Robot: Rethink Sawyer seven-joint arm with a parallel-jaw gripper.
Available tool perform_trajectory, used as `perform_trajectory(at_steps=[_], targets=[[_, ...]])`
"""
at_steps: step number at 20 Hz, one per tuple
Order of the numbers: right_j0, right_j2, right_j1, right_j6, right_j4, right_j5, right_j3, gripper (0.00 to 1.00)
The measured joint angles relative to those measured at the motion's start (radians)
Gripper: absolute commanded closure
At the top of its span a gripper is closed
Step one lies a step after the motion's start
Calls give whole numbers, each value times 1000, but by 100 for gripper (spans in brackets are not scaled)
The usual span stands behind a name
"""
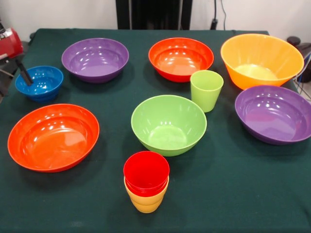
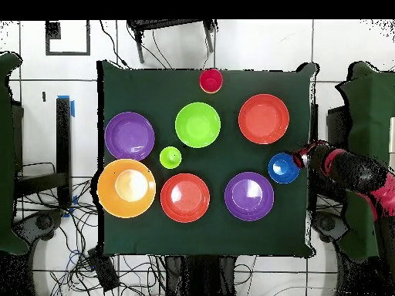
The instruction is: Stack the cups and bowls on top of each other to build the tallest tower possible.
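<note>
A red cup (image 1: 146,172) (image 2: 211,79) sits nested in a yellow cup (image 1: 146,201) at the near edge of the table, forming a short tower. Behind it is the light green bowl (image 1: 168,124) (image 2: 197,124), with the light green cup (image 1: 206,90) (image 2: 170,157) upright beside it. Two purple bowls (image 1: 95,59) (image 1: 274,114), two red-orange bowls (image 1: 52,137) (image 1: 181,58) and a large orange bowl (image 1: 261,59) (image 2: 126,187) lie spread around. My gripper (image 1: 24,74) (image 2: 299,162) reaches in from the left edge of the front view, at the rim of the small blue bowl (image 1: 41,83) (image 2: 281,168).
All pieces rest on a dark green tablecloth (image 1: 233,184). The blue bowl is close to the table's side edge. The red and black arm (image 2: 351,171) stretches in over that edge. Cables lie on the floor around the table in the overhead view.
</note>
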Motion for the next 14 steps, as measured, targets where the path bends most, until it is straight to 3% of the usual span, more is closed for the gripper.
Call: perform_trajectory(at_steps=[14], targets=[[0, 0, 38, 0, -5, 0, 0, 0]])
